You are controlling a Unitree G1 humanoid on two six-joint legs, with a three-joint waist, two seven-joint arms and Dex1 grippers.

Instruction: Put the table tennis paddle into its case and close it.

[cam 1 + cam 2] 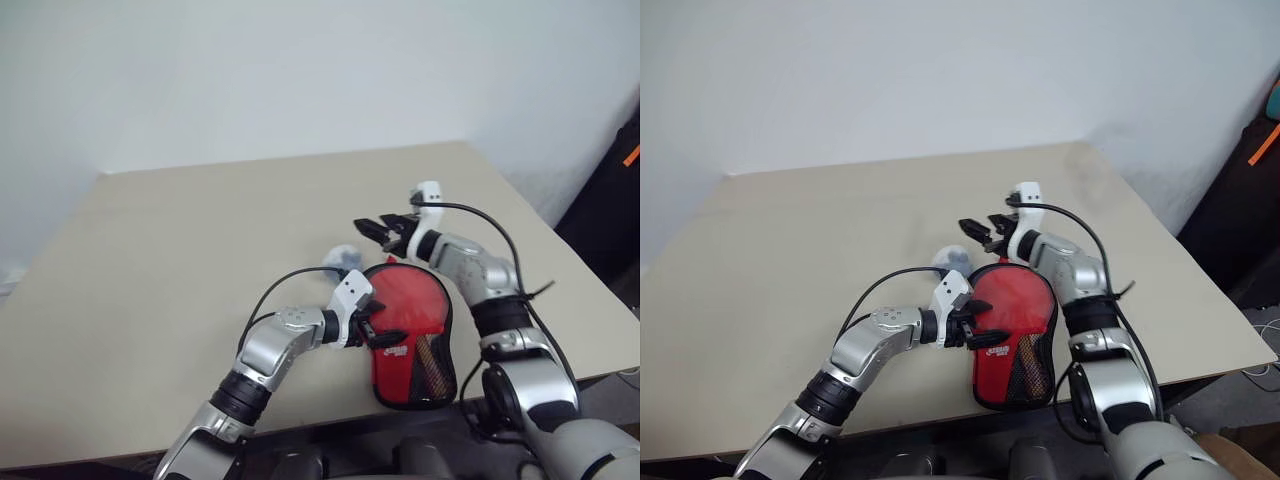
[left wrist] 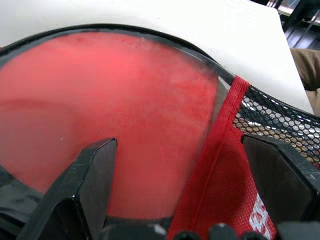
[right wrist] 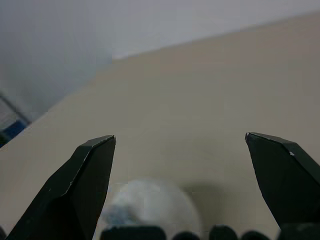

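The case (image 1: 412, 340) lies flat near the table's front edge, red with black edging, a white logo and a black mesh patch (image 2: 280, 117). Through its clear plastic a round red face (image 2: 115, 95) shows hazily, which I take for the table tennis paddle inside; its wood-coloured handle shows through the mesh. My left gripper (image 1: 372, 326) is open at the case's left edge, with its fingers (image 2: 85, 185) spread over the case. My right gripper (image 1: 372, 231) hovers open just behind the case's round end, pointing left, with nothing between its fingers (image 3: 82, 185).
A small grey fluffy ball (image 1: 340, 258) rests on the beige table (image 1: 180, 260) just behind the case, below my right gripper. The table's front edge runs close under the case. A dark object with an orange stripe (image 1: 622, 160) stands off the table's right side.
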